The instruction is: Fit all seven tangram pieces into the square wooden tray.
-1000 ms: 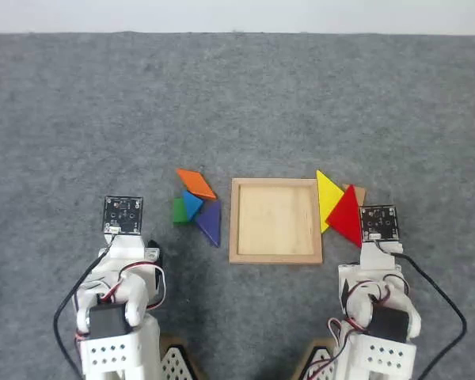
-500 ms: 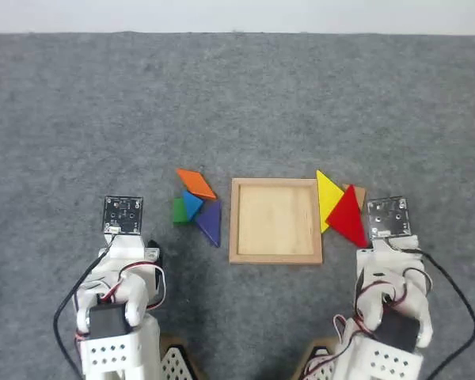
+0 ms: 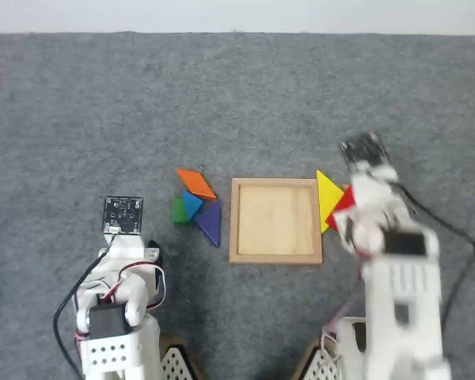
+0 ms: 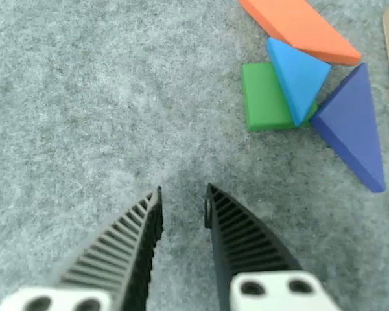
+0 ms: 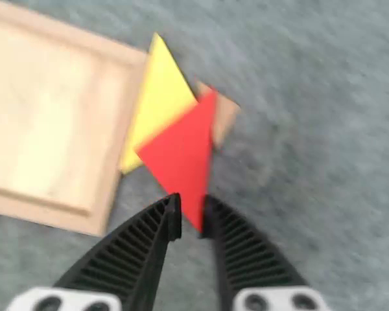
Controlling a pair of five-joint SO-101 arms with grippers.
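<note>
1. Our right gripper hovers empty with its jaws narrowly parted. The red triangle lies just ahead of its tips, beside the empty tray.
2. Our left gripper is slightly open and holds nothing.
3. We judge this to be the first pick; the next move is to descend and close on the red triangle.

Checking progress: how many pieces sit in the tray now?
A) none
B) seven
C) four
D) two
A: the tray shows only bare wood, and pieces such as the orange piece and the yellow piece lie outside it.
</note>
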